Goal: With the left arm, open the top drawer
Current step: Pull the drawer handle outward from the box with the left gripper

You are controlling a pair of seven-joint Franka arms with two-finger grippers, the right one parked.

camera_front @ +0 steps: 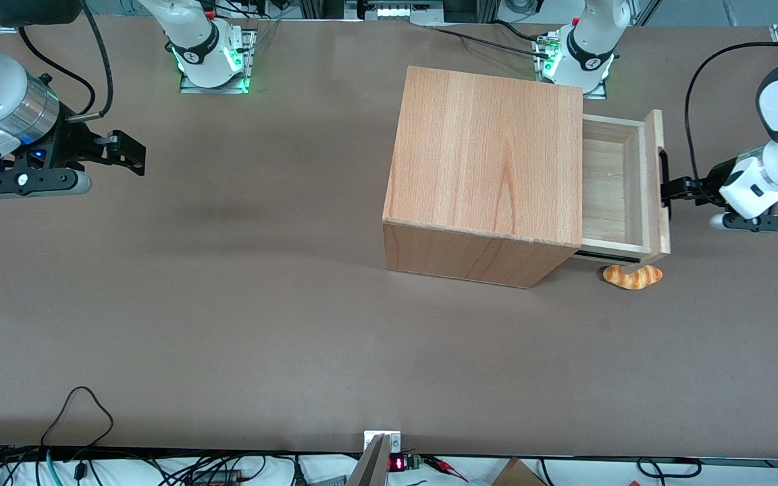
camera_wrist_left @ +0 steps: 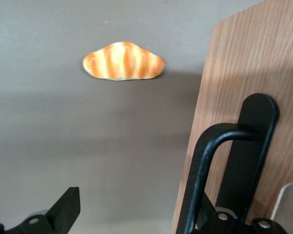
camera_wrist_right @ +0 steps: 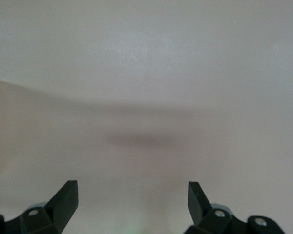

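Note:
The top drawer (camera_front: 610, 192) stands partly pulled out of the orange-toned cabinet (camera_front: 490, 155), toward the working arm's end of the table. Its light-wood front panel (camera_front: 656, 202) carries a black bar handle (camera_front: 664, 160). My left gripper (camera_front: 671, 191) is at that handle, open. In the left wrist view the gripper (camera_wrist_left: 134, 207) has one finger (camera_wrist_left: 64, 208) out over the table, and the other sits between the handle bar (camera_wrist_left: 200, 161) and the front panel (camera_wrist_left: 244, 63), mostly hidden by the bar. Nothing is clamped.
A toy croissant (camera_front: 632, 276) lies on the brown table (camera_front: 227, 324) under the drawer's near corner, nearer the front camera than the gripper; it also shows in the left wrist view (camera_wrist_left: 123, 61). A black slide rail (camera_front: 608, 257) shows under the drawer.

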